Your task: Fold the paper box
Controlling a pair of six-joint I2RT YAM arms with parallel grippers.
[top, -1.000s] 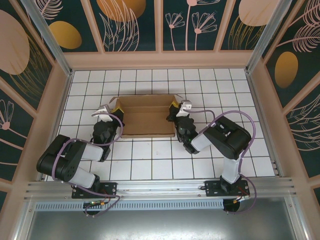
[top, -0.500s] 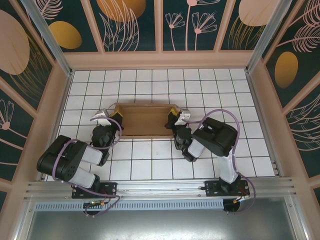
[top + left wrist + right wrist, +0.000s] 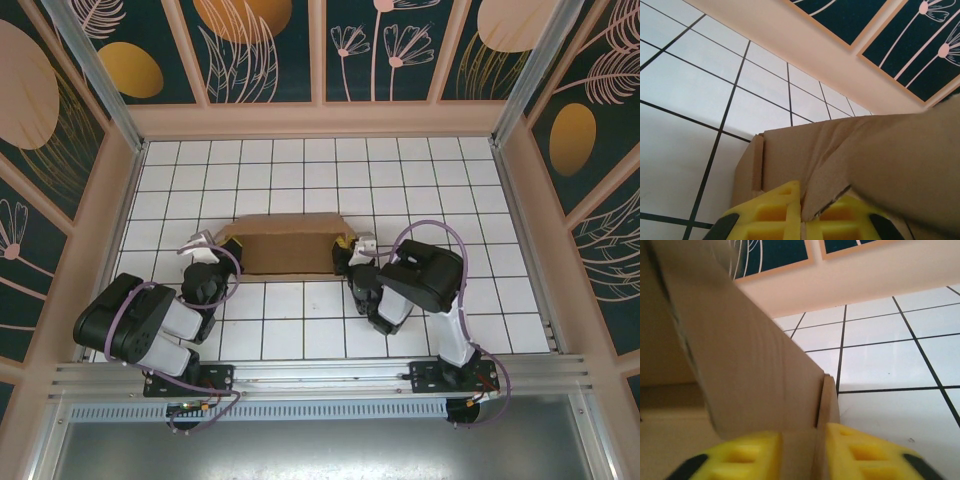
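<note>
Right at the near edge, a metal rail [image 3: 320,378] carries both arms. The left arm [image 3: 135,320] is folded low and reaches forward and inward. The right arm [image 3: 430,280] is doubled over toward the middle. Just past them, the left end effector [image 3: 222,243] sits at the left end of the paper box [image 3: 285,252] and the right end effector [image 3: 350,246] sits at its right end, but the box is held only from the left.

Seen from the left wrist, the left end effector [image 3: 801,220] has its yellow fingers [image 3: 765,220] pressed together on a thin cardboard edge of the paper box [image 3: 875,150]. A short side flap stands just to the left of that edge, and a larger panel leans in from the right.

From the right wrist, the right end effector [image 3: 802,457] is opening around cardboard. A narrow flap lies loose between its parted yellow fingers [image 3: 865,455], and a broad panel of the paper box [image 3: 740,370] slants up and away to the left above them.

The box rests around the middle of the white tiled table [image 3: 300,170], with its long side running left to right. From overhead a brown panel shows, with a paler strip along its far edge. I cannot tell how steeply that panel stands. Beyond it, tiles with dark grout lines run to the back wall [image 3: 320,50], where pale pink framing surrounds dark teal panels painted with line-drawn flowers and orange discs
</note>
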